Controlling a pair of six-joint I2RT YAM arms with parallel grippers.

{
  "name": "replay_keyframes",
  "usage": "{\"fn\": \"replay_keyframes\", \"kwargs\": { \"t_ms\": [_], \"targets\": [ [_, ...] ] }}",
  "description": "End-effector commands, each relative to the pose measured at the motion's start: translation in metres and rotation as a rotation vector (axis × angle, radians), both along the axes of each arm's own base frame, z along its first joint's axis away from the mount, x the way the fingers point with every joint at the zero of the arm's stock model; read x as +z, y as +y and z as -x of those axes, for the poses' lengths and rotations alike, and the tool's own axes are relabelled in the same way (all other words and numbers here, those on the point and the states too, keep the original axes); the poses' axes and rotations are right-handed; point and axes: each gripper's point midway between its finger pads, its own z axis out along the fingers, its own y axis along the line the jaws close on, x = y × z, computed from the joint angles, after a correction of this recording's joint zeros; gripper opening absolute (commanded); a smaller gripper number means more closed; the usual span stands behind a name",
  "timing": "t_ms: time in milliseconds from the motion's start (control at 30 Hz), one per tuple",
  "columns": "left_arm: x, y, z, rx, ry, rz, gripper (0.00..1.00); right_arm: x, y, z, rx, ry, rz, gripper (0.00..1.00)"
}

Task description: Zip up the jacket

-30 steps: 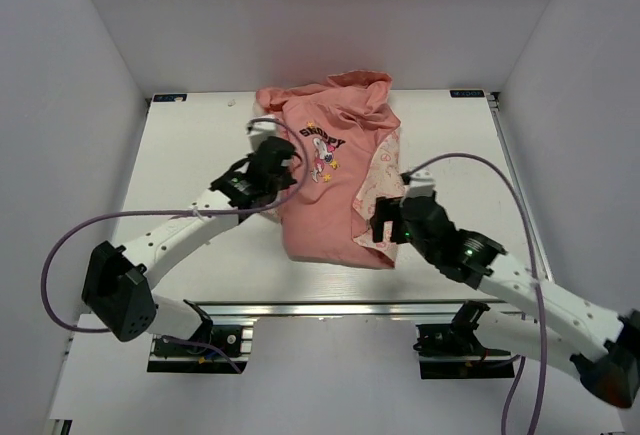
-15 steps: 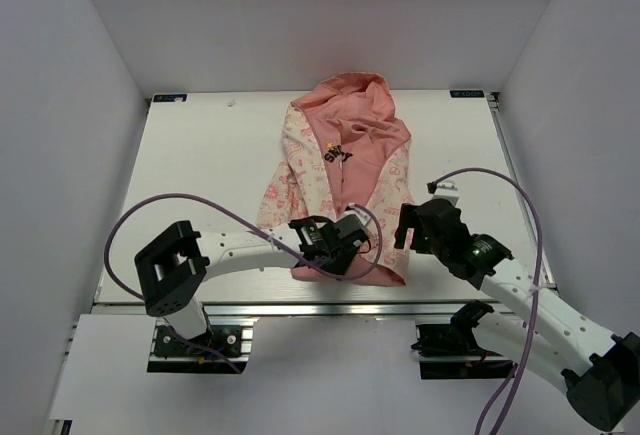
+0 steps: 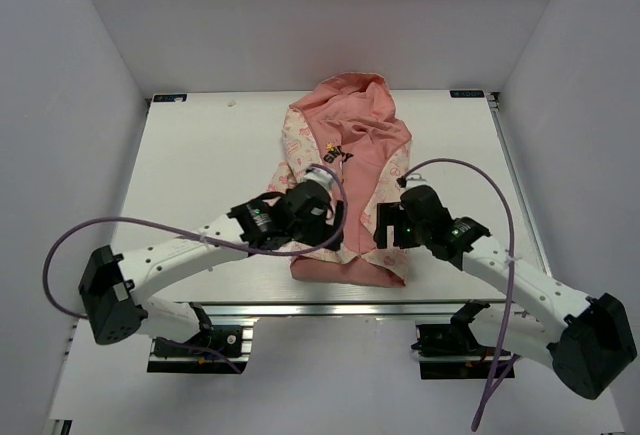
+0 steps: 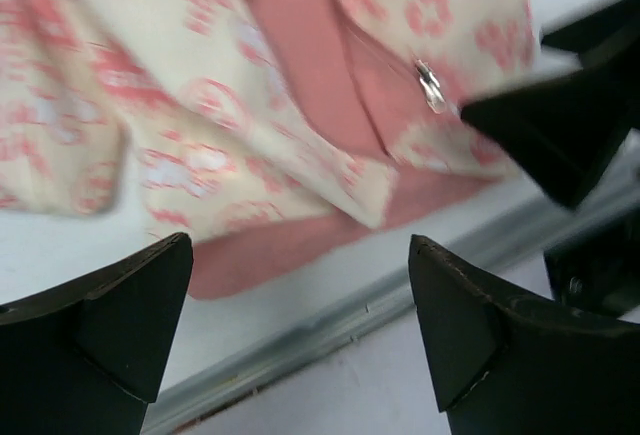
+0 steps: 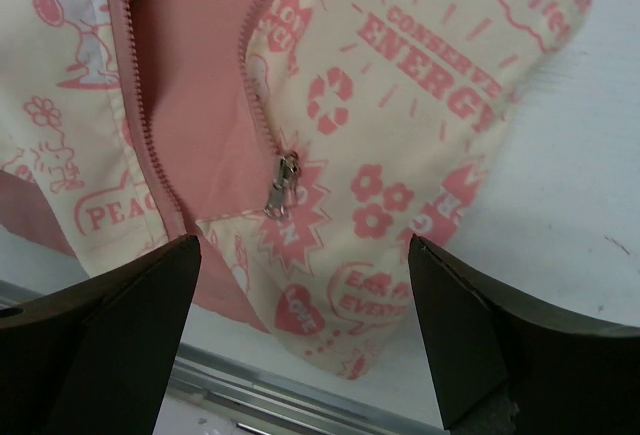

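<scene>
Left claw [image 4: 298, 250] just released and spread wide over the hem; right claw [image 5: 305, 245] wide, empty. Jacket [image 3: 345, 155] lies unzipped mid-surface [image 3: 200, 155]. Step: lining up zipper bottoms; next, pinch zipper pull [image 5: 283, 183]

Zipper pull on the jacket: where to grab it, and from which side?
Take the metal pull tab, not the slider body: it lies flat on the cream panel of the jacket near the hem, tip toward the hem. Probably come straight down with the open right gripper, fingers either side of its narrow width.
</scene>
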Motion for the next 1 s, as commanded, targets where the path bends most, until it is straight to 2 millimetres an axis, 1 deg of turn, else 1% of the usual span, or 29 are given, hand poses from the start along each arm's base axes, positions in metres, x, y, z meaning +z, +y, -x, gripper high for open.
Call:
{"fn": "replay_keyframes", "kwargs": {
  "t_ms": [0, 33, 67, 100, 133, 167, 200, 267, 333, 367, 433, 467, 500, 533, 600, 633, 667, 700, 767, 800, 867, 967],
  "targets": [
    [0.003, 0.032, -0.034, 0.153, 0.028, 0.106, 0.98, 0.016, 0.023, -0.020, 0.044, -0.044, -0.042, 0.89],
    [-0.002, 0.032, -0.034, 0.143, 0.072, 0.146, 0.98, 0.016, 0.025, -0.024, 0.040, -0.046, -0.040, 0.89],
    [-0.010, 0.035, -0.041, 0.159, 0.094, 0.160, 0.98, 0.009, 0.028, -0.027, 0.033, -0.022, -0.033, 0.89],
    [-0.018, 0.042, -0.052, 0.190, 0.102, 0.185, 0.98, 0.008, 0.031, -0.029, 0.033, -0.013, -0.034, 0.88],
    [-0.022, 0.035, -0.050, 0.160, 0.134, 0.219, 0.98, 0.007, 0.037, -0.029, 0.049, -0.002, -0.046, 0.88],
    [-0.029, 0.032, -0.052, 0.152, 0.151, 0.225, 0.98, 0.002, 0.041, -0.032, 0.056, 0.005, -0.043, 0.88],
    [-0.025, 0.023, -0.058, 0.135, 0.131, 0.272, 0.98, 0.000, 0.043, -0.032, 0.048, 0.016, -0.045, 0.88],
    [-0.030, 0.008, -0.054, 0.080, 0.180, 0.315, 0.97, -0.011, 0.043, -0.034, 0.031, 0.035, -0.024, 0.88],
    [-0.023, -0.005, -0.056, 0.047, 0.185, 0.360, 0.95, -0.018, 0.044, -0.033, 0.018, 0.057, -0.025, 0.88],
    [-0.023, -0.010, -0.053, 0.020, 0.205, 0.376, 0.94, -0.025, 0.045, -0.031, 0.020, 0.070, -0.018, 0.87],
    [-0.028, -0.014, -0.055, 0.018, 0.216, 0.380, 0.91, -0.033, 0.049, -0.032, 0.023, 0.069, -0.028, 0.86],
    [-0.030, -0.015, -0.055, 0.014, 0.222, 0.379, 0.89, -0.041, 0.049, -0.032, 0.024, 0.083, -0.017, 0.86],
    [-0.038, -0.015, -0.055, 0.022, 0.239, 0.366, 0.85, -0.042, 0.052, -0.034, 0.023, 0.075, -0.021, 0.84],
    [-0.041, -0.016, -0.055, 0.022, 0.245, 0.362, 0.78, -0.045, 0.053, -0.035, 0.019, 0.078, -0.020, 0.82],
    [-0.051, -0.015, -0.056, 0.035, 0.264, 0.343, 0.66, -0.053, 0.053, -0.038, 0.015, 0.084, -0.006, 0.76],
    [-0.060, -0.014, -0.055, 0.045, 0.283, 0.326, 0.58, -0.056, 0.052, -0.040, 0.005, 0.086, 0.005, 0.72],
    [-0.064, -0.013, -0.054, 0.050, 0.290, 0.320, 0.54, -0.058, 0.052, -0.041, 0.004, 0.089, 0.011, 0.65],
    [-0.068, -0.013, -0.055, 0.053, 0.293, 0.315, 0.51, -0.059, 0.052, -0.041, 0.008, 0.092, 0.013, 0.61],
    [-0.079, -0.011, -0.055, 0.071, 0.312, 0.291, 0.47, -0.061, 0.055, -0.037, 0.035, 0.110, 0.011, 0.54],
    [-0.083, -0.007, -0.055, 0.090, 0.319, 0.268, 0.46, -0.061, 0.056, -0.036, 0.041, 0.116, 0.008, 0.51],
    [-0.091, -0.005, -0.054, 0.101, 0.336, 0.247, 0.43, -0.062, 0.057, -0.028, 0.060, 0.137, -0.005, 0.43],
    [-0.097, -0.001, -0.051, 0.107, 0.341, 0.238, 0.37, -0.063, 0.058, -0.018, 0.087, 0.151, -0.036, 0.34]
  ]
}}
